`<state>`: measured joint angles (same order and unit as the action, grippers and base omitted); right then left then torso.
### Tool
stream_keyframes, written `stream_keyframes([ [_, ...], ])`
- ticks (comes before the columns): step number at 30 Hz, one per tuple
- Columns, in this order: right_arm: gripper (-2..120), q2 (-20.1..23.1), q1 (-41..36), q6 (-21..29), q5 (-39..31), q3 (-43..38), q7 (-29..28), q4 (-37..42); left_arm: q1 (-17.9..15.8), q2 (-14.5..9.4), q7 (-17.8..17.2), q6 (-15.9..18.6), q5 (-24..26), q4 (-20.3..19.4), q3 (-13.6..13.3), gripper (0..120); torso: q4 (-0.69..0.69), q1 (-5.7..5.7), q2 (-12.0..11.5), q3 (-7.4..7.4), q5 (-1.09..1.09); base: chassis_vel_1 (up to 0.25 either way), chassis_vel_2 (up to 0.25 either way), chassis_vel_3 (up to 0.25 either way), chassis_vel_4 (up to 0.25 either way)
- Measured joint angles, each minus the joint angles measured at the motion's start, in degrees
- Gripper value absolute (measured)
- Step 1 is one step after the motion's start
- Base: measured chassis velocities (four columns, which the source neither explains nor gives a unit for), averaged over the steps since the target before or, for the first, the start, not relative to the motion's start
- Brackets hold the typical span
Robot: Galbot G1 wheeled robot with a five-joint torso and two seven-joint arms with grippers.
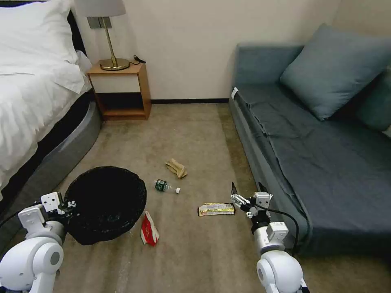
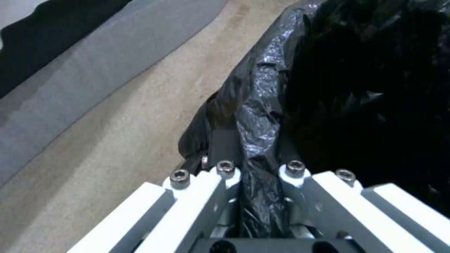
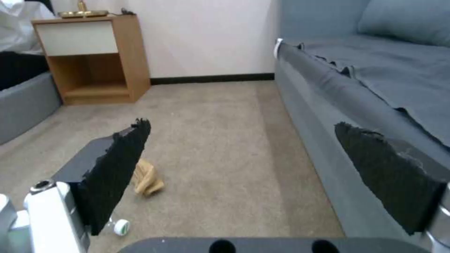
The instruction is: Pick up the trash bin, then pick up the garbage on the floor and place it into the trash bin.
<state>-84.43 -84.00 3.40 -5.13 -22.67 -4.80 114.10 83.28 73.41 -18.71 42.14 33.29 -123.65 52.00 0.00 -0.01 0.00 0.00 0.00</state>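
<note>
The trash bin (image 1: 106, 203), lined with a crinkly black bag, is at the lower left with its mouth facing up. My left gripper (image 1: 69, 203) is shut on its near-left rim; in the left wrist view the fingers (image 2: 225, 172) pinch the bag-covered edge of the bin (image 2: 356, 88). The garbage lies on the carpet: tan crumpled paper (image 1: 176, 168), a small clear bottle (image 1: 163, 185), a yellow-black wrapper (image 1: 216, 209) and a red-white packet (image 1: 149, 230) beside the bin. My right gripper (image 1: 247, 188) is open just right of the wrapper; past its pads (image 3: 117, 165) I see the paper (image 3: 147, 177).
A blue-grey sofa (image 1: 317, 142) runs along the right, close to my right arm. A bed (image 1: 32, 101) lines the left, with a wooden nightstand (image 1: 120, 87) and lamp at the back wall. Open carpet lies between them.
</note>
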Motion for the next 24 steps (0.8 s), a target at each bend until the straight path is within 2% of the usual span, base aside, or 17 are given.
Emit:
stream_keyframes([
  [5,100,0.75,0.78,-1.07,0.85,0.55,0.02,-1.37,-0.05,-0.08,0.04,-0.01,0.03,0.11,0.17,4,0.00,0.01,0.00,0.00,0.01,-0.091,0.079,0.096,-0.070],
  [10,100,4.54,3.31,-0.39,0.66,2.62,0.94,-3.36,-0.06,-0.13,0.12,-0.01,0.06,0.31,0.10,4,-0.01,0.01,0.00,0.00,0.01,-0.038,0.033,0.026,-0.026],
  [14,100,11.61,7.62,0.67,-2.57,7.30,4.82,-8.05,-0.12,0.02,0.15,-0.01,-0.08,0.45,-0.14,4,0.00,0.01,0.00,0.00,0.02,0.000,0.000,0.000,0.000],
  [16,100,13.32,8.89,0.53,-3.12,8.42,5.72,-9.40,-0.15,0.10,0.16,-0.01,-0.17,0.47,-0.15,4,0.00,0.00,0.00,0.00,0.02,0.000,0.000,0.000,0.000],
  [20,100,25.03,19.23,-0.51,-5.51,16.87,9.88,-18.42,0.14,0.33,0.27,-0.01,-0.61,0.70,0.25,4,-0.01,0.01,0.00,0.00,0.00,0.000,0.000,0.000,0.000],
  [21,100,25.03,19.23,-0.51,-5.51,16.87,9.88,-18.42,0.14,0.33,0.27,-0.01,-0.61,0.70,0.25,4,-0.01,0.01,0.00,0.00,0.00,0.000,0.000,0.000,0.000],
  [24,100,28.65,25.96,-2.63,-4.91,23.17,11.51,-25.55,0.49,0.71,0.32,-0.02,-0.97,0.83,0.87,4,0.00,0.00,0.00,0.01,0.01,0.000,0.000,0.000,0.000],
])
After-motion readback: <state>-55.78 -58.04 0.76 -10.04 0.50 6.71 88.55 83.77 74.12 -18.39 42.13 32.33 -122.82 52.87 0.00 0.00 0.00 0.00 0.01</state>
